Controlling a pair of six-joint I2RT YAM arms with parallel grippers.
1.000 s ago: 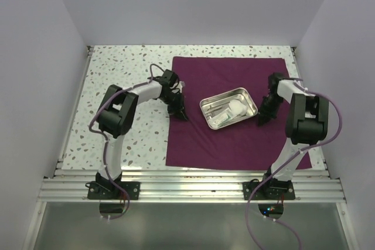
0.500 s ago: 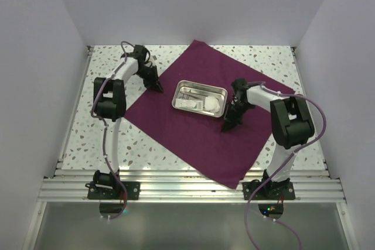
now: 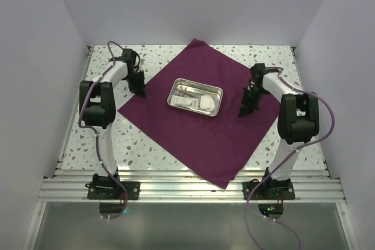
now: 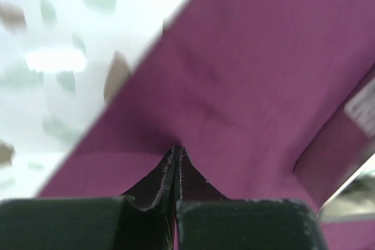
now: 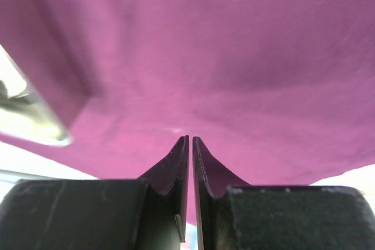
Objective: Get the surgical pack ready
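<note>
You have bare speckled table [image 3: 99,139] at the near left and again at the far right, where a gripper can pass. The steel tray [image 3: 195,97] stands in the middle of the drape [image 3: 199,139], between the left gripper [image 3: 142,91] and the right gripper [image 3: 243,112]. White walls [image 3: 35,86] close the left, far and right sides.
</note>
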